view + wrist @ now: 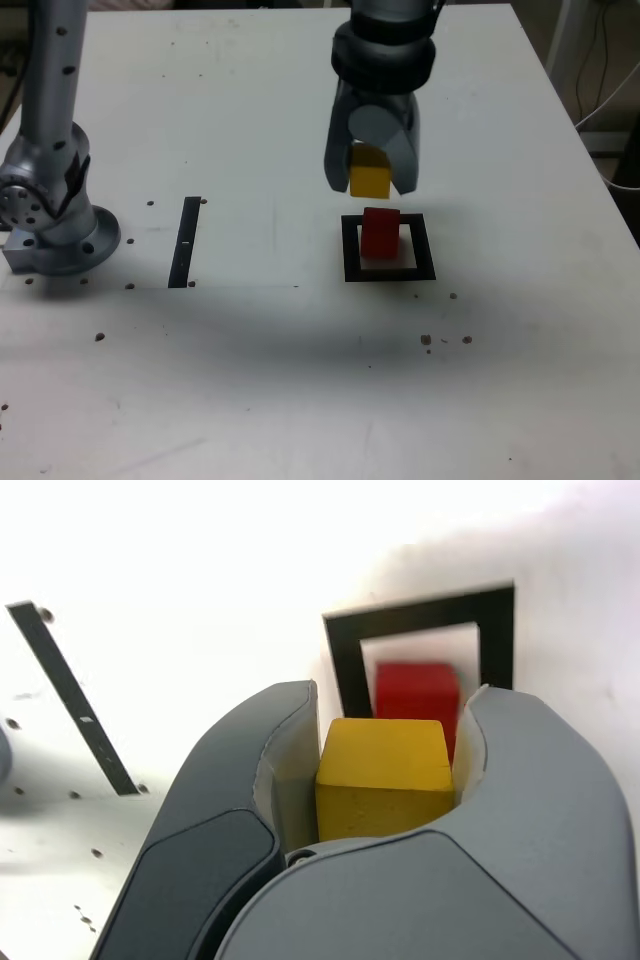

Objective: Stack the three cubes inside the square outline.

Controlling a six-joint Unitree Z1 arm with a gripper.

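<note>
A: What do the jaws hold?
B: The grey gripper (370,175) is clamped narrow on a small solid yellow cube (369,180), held in the air.
A: And below?
B: A small solid red cube (379,231) sits inside the thick black square outline (348,250) on the white table (250,120). No green cube shows.
</note>
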